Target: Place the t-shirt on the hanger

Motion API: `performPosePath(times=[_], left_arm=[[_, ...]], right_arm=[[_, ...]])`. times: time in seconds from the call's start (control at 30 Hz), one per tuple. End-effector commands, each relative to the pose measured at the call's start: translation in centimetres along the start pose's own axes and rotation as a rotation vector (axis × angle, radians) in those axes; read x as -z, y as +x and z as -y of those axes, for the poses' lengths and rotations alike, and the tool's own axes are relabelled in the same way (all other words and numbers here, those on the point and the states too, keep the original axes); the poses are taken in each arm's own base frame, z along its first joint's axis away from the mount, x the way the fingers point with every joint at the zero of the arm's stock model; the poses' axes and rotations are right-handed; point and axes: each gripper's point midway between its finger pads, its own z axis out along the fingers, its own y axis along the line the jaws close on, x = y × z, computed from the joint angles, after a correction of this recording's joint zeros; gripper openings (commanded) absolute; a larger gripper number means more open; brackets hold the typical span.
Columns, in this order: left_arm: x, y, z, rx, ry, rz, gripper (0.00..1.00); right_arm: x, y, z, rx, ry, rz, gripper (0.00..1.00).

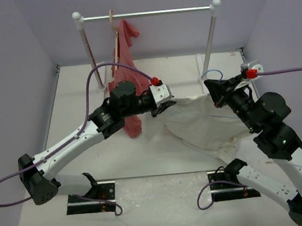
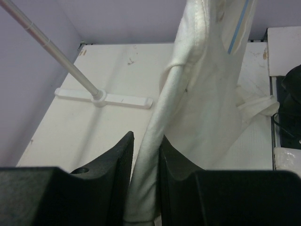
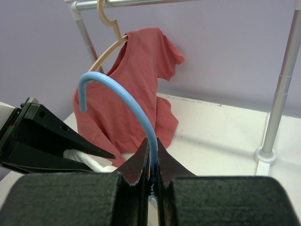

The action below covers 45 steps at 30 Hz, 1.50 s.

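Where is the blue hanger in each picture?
Top external: the hanger shows its hook right of the middle, above the t-shirt.
Left wrist: top right, a blue strip against the cloth.
Right wrist: in the centre, its hook curves up from the shut right pincer.
Shared landmark: the white rack, at the back, as a slanted pole at left, and as a post at right.

Cream t-shirt (image 1: 194, 122), plain and wrinkled, drapes just in front of the clothes rack (image 1: 146, 13), one rolled edge lifted, rest slumped; thin light-blue wire hanger (image 3: 96, 75) upright beside it, hook curling rack-ward, lower part hidden.
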Motion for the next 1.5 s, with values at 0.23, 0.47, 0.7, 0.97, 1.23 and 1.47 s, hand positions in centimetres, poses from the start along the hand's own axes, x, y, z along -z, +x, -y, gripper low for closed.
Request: performPosePath(times=[0.23,0.47,0.7,0.97,1.23,1.47], left_arm=[[4.4,1.6,-2.0,0.074,-0.199,0.019,0.49],[4.9,1.5,-1.6,0.086,-0.203,0.060,0.70],[4.0,1.8,-0.7,0.086,-0.137,0.056,0.07],[4.8,2.2,-2.4,0.093,-0.239,0.042,0.00],[6.8,3.9,-6.7,0.183,-0.493,0.005,0.00],[6.9,4.3,-7.0,0.210,-0.515,-0.001,0.00]], right_arm=[[3.0,-6.5,1.1,0.010,0.070,0.190,0.00],[4.1,-7.7,0.4,0.008,0.031,0.215,0.00],[4.6,-8.3,0.6,0.014,0.041,0.225,0.00],[5.5,-9.2,1.6,0.034,0.100,0.230,0.00],[6.8,-10.0,2.5,0.036,0.140,0.262,0.00],[6.7,-9.9,2.6,0.034,0.148,0.257,0.00]])
